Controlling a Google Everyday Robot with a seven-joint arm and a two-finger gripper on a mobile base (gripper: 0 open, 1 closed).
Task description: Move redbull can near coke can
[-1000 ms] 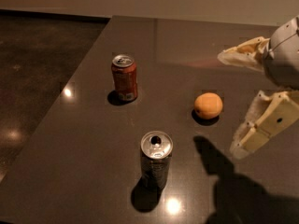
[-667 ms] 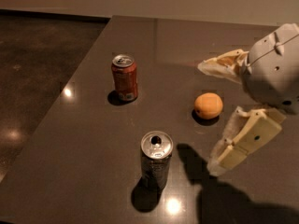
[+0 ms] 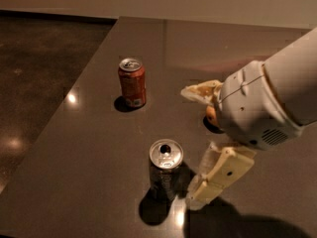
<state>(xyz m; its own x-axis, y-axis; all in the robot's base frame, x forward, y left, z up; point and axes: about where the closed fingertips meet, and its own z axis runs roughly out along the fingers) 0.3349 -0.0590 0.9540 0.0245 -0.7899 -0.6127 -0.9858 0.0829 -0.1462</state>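
The redbull can [image 3: 165,175], slim and dark grey-silver with a shiny top, stands upright near the front of the dark table [image 3: 99,148]. The coke can [image 3: 132,82], red-orange with a silver top, stands upright farther back and to the left. My gripper [image 3: 190,145] is open, just right of the redbull can. One pale finger [image 3: 200,91] reaches out behind it and the other finger [image 3: 218,175] hangs close beside the can's right side. The jaws hold nothing.
A round orange fruit [image 3: 211,116] lies behind my gripper, mostly hidden by the white wrist housing [image 3: 257,108]. The table's left edge runs diagonally, with dark speckled floor [image 3: 39,68] beyond it. A pale wall runs along the back.
My gripper has moved left and forward, from the table's right side to right beside the redbull can. It now covers most of the orange. Both cans have stayed put.
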